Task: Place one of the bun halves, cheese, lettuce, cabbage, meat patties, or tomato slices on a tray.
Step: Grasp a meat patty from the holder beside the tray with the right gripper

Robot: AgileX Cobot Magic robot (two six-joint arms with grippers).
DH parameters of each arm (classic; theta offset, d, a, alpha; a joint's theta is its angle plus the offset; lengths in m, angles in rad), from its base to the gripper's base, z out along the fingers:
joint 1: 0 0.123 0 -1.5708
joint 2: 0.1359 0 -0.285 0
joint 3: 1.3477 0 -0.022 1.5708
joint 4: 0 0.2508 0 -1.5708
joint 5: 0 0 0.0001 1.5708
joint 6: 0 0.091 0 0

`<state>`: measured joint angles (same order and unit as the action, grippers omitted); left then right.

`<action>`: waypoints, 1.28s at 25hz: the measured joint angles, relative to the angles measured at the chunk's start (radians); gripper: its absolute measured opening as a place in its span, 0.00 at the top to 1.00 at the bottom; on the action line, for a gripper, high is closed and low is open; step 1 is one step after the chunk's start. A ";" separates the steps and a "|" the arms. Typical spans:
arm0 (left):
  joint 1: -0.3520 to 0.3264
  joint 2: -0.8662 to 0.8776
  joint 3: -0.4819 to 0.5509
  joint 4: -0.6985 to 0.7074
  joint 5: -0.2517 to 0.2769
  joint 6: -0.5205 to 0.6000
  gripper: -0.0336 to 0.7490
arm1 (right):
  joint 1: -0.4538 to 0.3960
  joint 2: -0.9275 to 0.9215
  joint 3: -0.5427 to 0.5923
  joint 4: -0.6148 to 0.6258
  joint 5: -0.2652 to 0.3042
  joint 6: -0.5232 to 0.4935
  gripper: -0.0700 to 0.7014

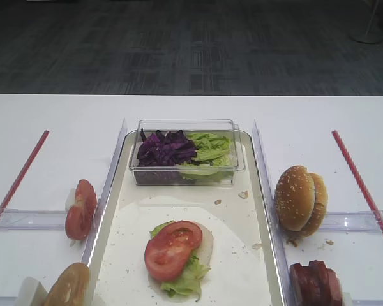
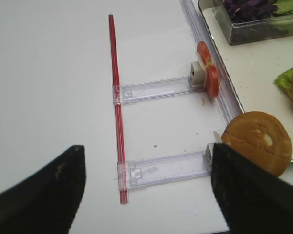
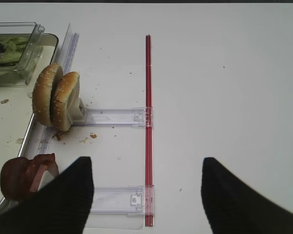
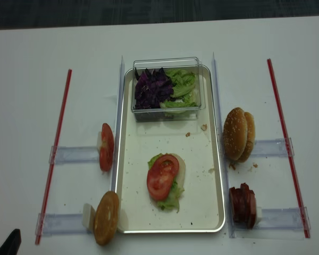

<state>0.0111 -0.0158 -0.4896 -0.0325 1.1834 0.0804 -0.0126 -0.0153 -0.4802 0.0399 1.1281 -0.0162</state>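
Observation:
On the cream tray (image 1: 239,255) lies a stack of lettuce and a pale layer with two tomato slices (image 1: 172,248) on top. I cannot tell if that layer is cheese. Cabbage (image 1: 165,148) and lettuce (image 1: 210,150) fill the clear box. Two bun halves (image 3: 56,100) and the meat patties (image 3: 22,175) stand on edge right of the tray. Tomato slices (image 2: 207,73) and one bun half (image 2: 258,141) stand left of it. My right gripper (image 3: 146,195) is open and empty over the table, its left finger beside the patties. My left gripper (image 2: 146,190) is open and empty.
Clear plastic holder rails (image 3: 115,117) (image 2: 156,90) run out from the tray's sides to red strips (image 3: 148,97) (image 2: 115,73) on both sides. The clear box (image 4: 167,87) sits at the tray's far end. Crumbs lie on the tray and by the buns.

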 joint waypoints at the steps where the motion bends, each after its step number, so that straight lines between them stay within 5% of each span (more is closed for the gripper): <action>1: 0.000 0.000 0.000 0.000 0.000 0.000 0.33 | 0.000 0.000 0.000 0.000 0.000 0.000 0.26; 24: 0.000 0.000 0.000 0.000 0.000 0.000 0.33 | 0.000 0.002 0.000 0.000 0.000 0.000 0.26; 32: 0.000 0.000 0.000 0.000 0.000 0.000 0.33 | 0.000 0.200 -0.041 0.044 0.025 0.000 0.26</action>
<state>0.0111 -0.0158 -0.4896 -0.0325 1.1834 0.0804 -0.0126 0.1844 -0.5212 0.0842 1.1527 -0.0162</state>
